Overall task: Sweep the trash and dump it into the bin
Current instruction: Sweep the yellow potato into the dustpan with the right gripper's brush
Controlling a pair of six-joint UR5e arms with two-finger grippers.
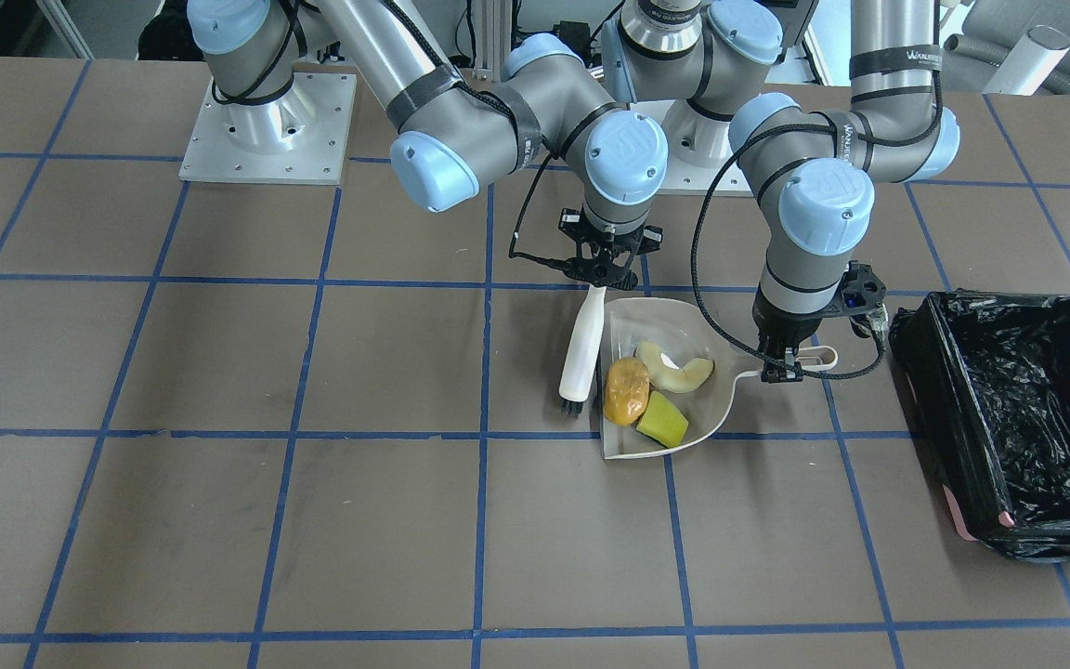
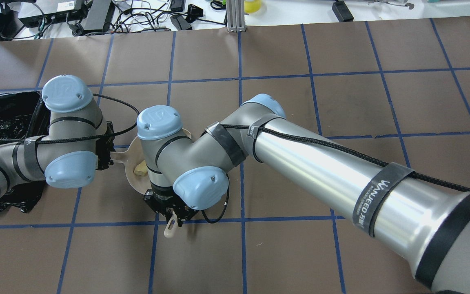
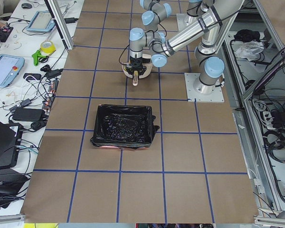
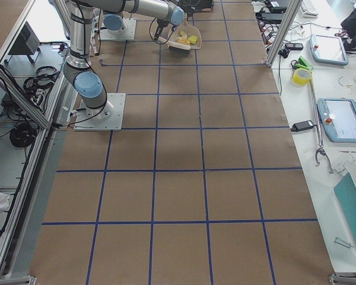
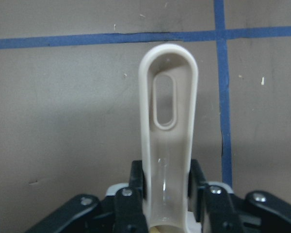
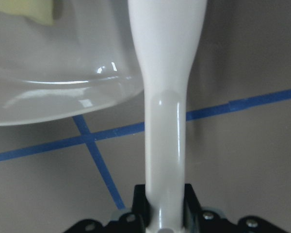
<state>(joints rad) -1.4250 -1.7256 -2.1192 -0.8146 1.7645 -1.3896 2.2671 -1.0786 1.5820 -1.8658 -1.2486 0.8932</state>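
Note:
The beige dustpan (image 1: 648,321) lies flat on the table and holds the trash: a golden-brown lump (image 1: 626,390), a pale cream crescent slice (image 1: 676,368) and a yellow wedge (image 1: 663,420). My left gripper (image 1: 781,370) is shut on the dustpan's handle (image 5: 167,131). My right gripper (image 1: 602,273) is shut on the white brush (image 1: 583,342), whose dark bristles rest on the table just beside the pan's open edge. The right wrist view shows the brush handle (image 6: 165,121) next to the pan's rim (image 6: 63,94). The bin (image 1: 925,372), lined with a black bag, stands apart from the pan, on my left.
The bin's pink rim (image 1: 962,516) shows at one corner. Both arms crowd close over the dustpan (image 2: 131,173) in the overhead view. The table is brown with blue tape grid lines. Cables and devices lie along the table's far edge (image 2: 96,16).

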